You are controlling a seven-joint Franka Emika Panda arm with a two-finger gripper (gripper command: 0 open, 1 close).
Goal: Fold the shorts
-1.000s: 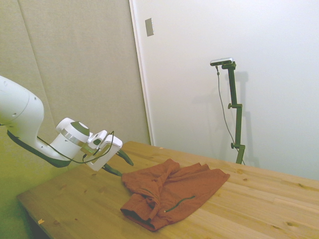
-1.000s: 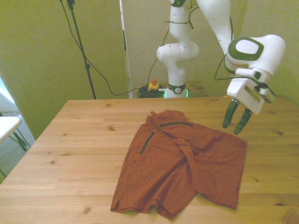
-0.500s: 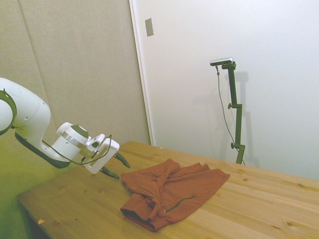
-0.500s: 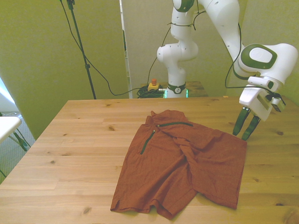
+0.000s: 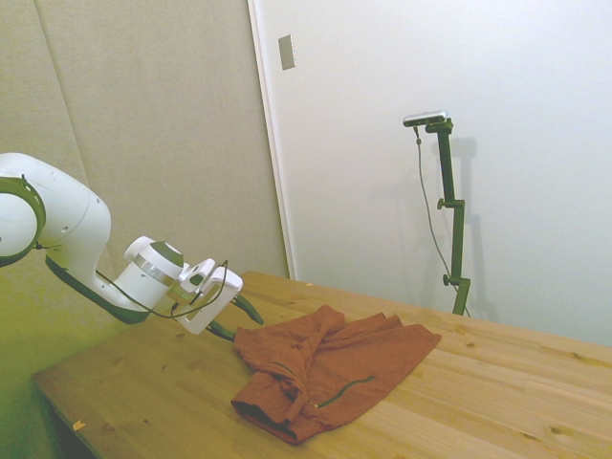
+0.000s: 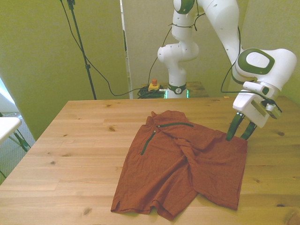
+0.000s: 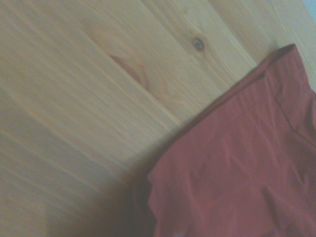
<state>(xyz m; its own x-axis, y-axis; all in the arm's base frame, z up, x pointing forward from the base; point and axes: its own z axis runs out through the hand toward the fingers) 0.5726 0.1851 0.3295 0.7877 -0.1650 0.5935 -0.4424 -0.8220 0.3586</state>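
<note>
Since half a second ago the gripper (image 6: 238,133) has slid from bare wood toward the front view's left and now hangs right at the upper right corner of the shorts (image 6: 183,161), fingers wide open with their dark tips at the cloth's edge; whether they touch it I cannot tell. In the side view the gripper (image 5: 237,319) sits at the left end of the shorts (image 5: 330,368), low over the table.

Step in hand looks like the approach to pinch that corner. To do it well, one finger should go under the hem and one over, low enough to catch both layers; the wrist view shows the shorts (image 7: 237,168) corner lying flat on the wooden table (image 7: 89,98) with a dark seam along its edge, so a shallow scoop seems needed.

The shorts lie spread and rumpled at the middle of the table (image 6: 70,154), pocket zips toward the upper middle, hems near the lower edge of the front view. Bare wood lies open at the front view's left, giving plenty of room to carry the corner across; the lower hem sits near the table's near edge, so little room there.
</note>
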